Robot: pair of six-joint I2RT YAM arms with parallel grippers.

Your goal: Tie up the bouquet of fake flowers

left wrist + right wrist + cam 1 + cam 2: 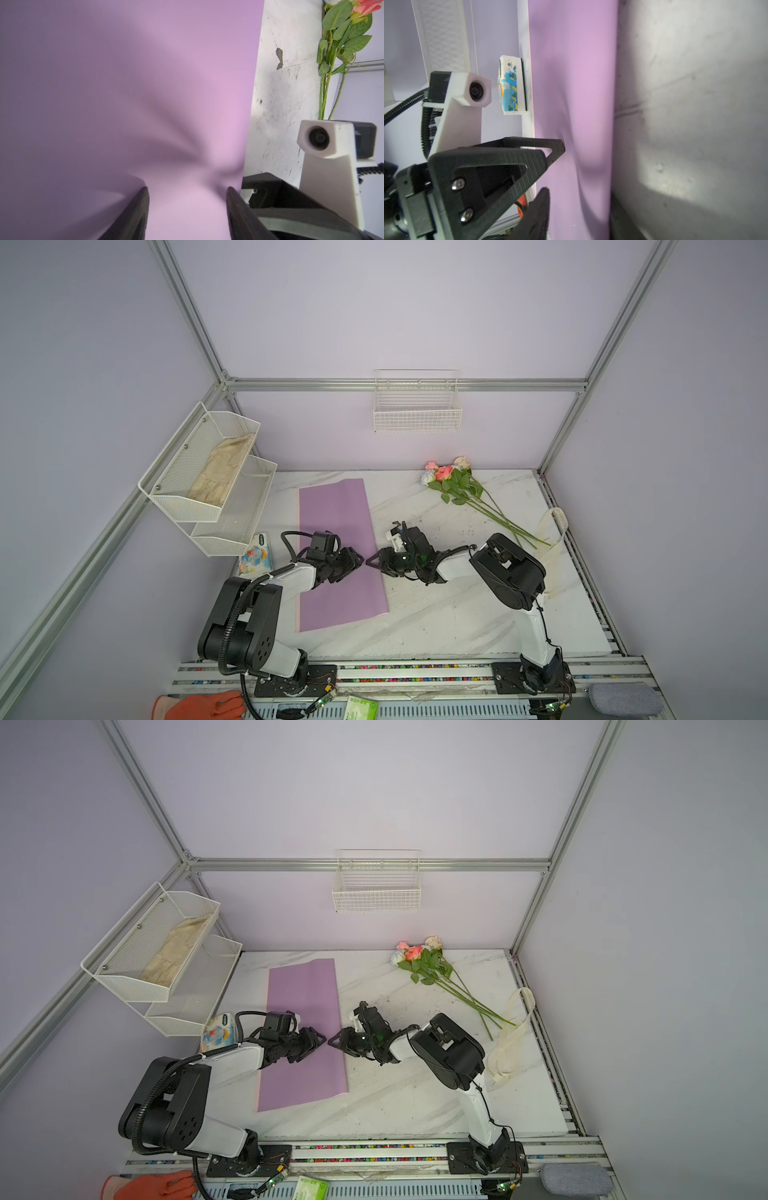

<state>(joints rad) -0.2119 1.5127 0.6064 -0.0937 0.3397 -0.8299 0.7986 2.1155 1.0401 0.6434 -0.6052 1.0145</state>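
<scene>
Paper [332, 510] puckers at its right edge, bouquet [457, 489] untouched at far right.
Left gripper's [188, 193] jaws stand apart, right gripper's [370, 563] too; a sharp tug could tear the paper.

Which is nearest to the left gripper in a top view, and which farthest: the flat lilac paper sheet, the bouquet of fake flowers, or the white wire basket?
1. Flat lilac paper sheet: directly under the left gripper.
2. Bouquet of fake flowers: on the table's back right.
3. White wire basket: hanging on the back wall.
</scene>
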